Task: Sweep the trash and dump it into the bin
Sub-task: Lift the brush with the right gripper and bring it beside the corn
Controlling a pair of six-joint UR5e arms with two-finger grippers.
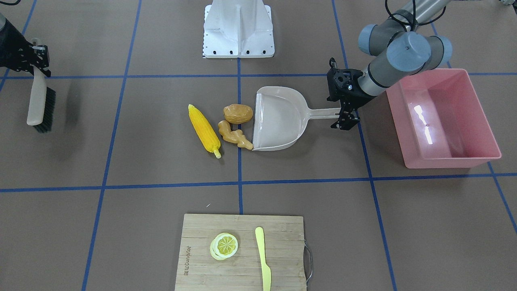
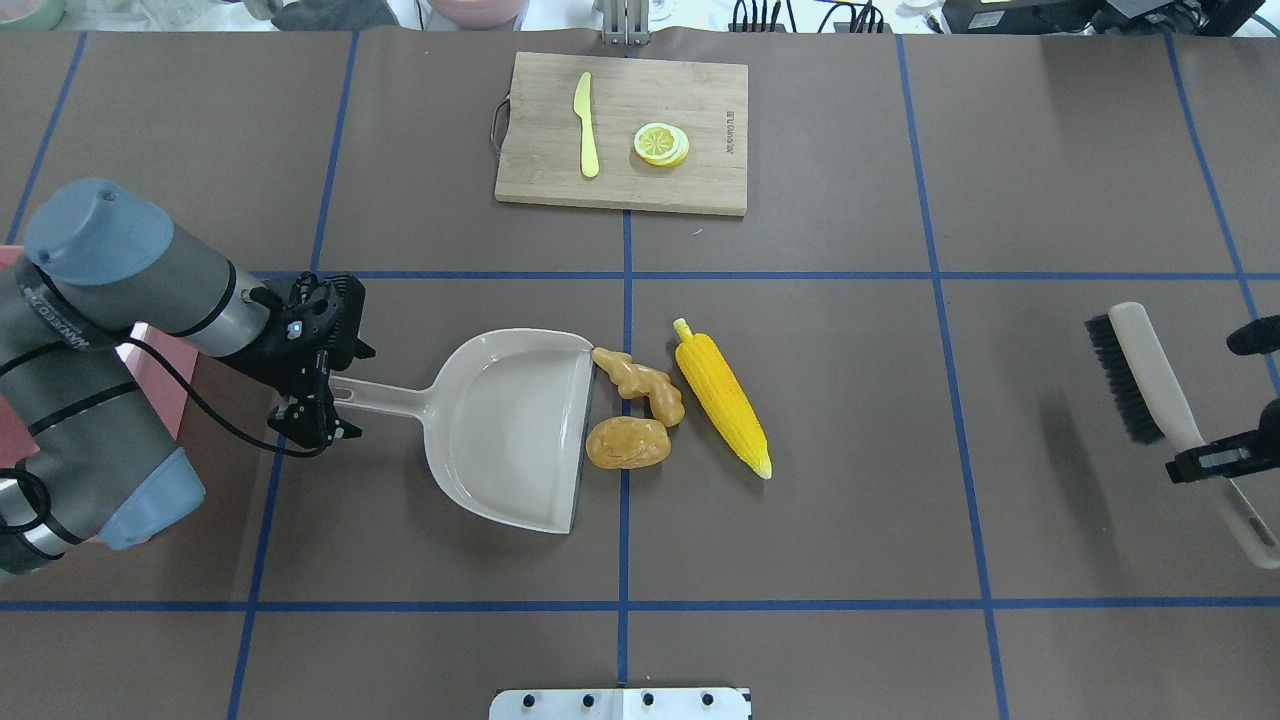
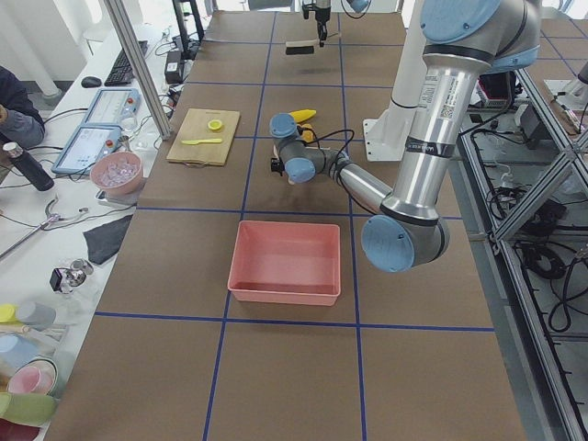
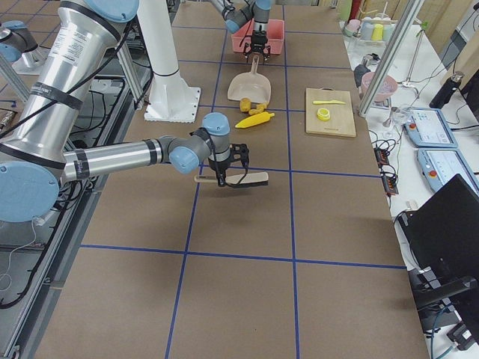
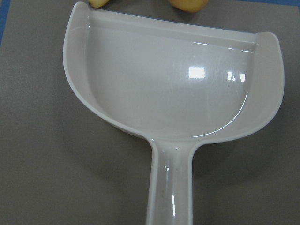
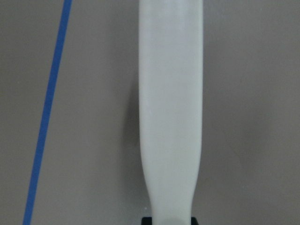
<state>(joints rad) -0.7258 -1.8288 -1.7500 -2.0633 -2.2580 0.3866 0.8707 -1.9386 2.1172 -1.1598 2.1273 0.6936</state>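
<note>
The left gripper (image 2: 318, 405) is open above the handle of the dustpan (image 2: 505, 428), which lies flat on the counter (image 2: 850, 560) with its open mouth facing the trash. The potato (image 2: 627, 443) touches the pan's front lip near its middle, and the ginger (image 2: 640, 383) lies just beside it, one end at the lip's far corner. The two pieces touch each other. The corn (image 2: 722, 396) lies on the far side of them from the pan, just beside the ginger, aslant, its stalk end towards the board (image 2: 700, 170). None of the three is inside the pan; in the left wrist view its glossy scoop shows bare, with only the edges of the potato and ginger peeking over the lip.

The bin (image 1: 444, 117) sits on the counter behind the left arm, near the handle end of the pan, on the side away from the trash. Nothing shows inside it but a glare of light.

The right gripper (image 2: 1222, 458) grasps the brush (image 2: 1150, 385) by its pale handle, well apart from the trash at the counter's other end. The black bristles point towards the corn. The side view shows the brush above the counter, roughly level.

On the board, at the counter's far edge, lie a lemon slice (image 2: 660, 143) and a knife (image 2: 586, 138), apart from each other.
</note>
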